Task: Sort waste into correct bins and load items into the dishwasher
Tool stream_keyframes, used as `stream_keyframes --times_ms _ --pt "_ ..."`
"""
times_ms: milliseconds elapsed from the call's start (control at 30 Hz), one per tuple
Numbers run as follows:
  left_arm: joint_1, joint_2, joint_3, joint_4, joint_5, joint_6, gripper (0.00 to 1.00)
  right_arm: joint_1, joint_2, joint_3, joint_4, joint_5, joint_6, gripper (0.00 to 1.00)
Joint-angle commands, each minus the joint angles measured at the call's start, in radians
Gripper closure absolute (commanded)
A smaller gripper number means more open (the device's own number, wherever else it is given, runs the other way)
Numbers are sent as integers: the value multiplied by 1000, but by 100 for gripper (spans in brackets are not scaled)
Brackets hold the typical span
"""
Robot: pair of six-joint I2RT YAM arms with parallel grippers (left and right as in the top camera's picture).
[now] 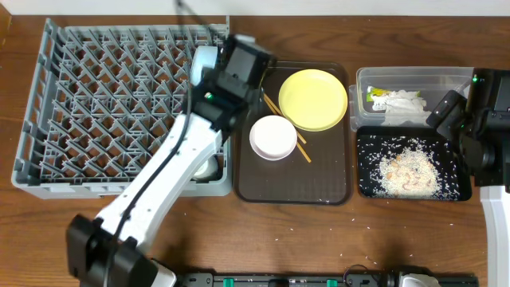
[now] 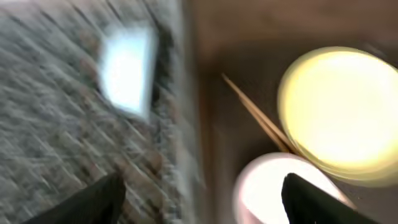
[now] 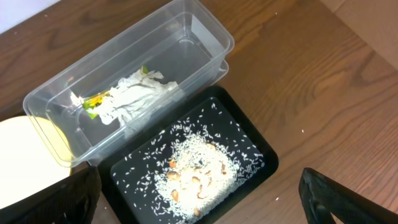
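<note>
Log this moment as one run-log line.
left jaws open over grey dish rack edge | right jaws open near glossy black tray | round yellow plate, white bowl, wooden chopsticks on brown tray

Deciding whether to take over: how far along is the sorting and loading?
Waste looks sorted: crumpled paper and wrapper in the clear tub, rice scraps in the black tray. Nothing in hand: left tool and right tool are open. Left: yellow plate, white bowl and chopsticks sit on the brown tray, not in the rack.
</note>
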Motion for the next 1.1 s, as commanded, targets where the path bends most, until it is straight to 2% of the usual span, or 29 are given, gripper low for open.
stream_keyframes --times_ms 0,267,367,567,767,867,1067 --pt "-41 56 -6 -95 219 -332 21 -3 -1 5 -2 10 18 1" --pt "-147 184 -6 -137 184 -518 24 -3 -1 5 -2 10 18 1" --pt "-149 232 -6 -169 176 -584 28 -3 -1 5 -2 10 18 1" --pt "-143 264 -6 -226 150 -666 28 -3 -1 5 -2 10 18 1" --pt "-137 290 -26 -216 150 -774 28 -3 -1 5 -2 10 18 1" --pt "-128 313 -30 -207 151 -804 29 -3 -1 5 -2 10 18 1" --pt "-130 342 -32 -158 159 -817 35 -3 -1 5 -2 10 18 1"
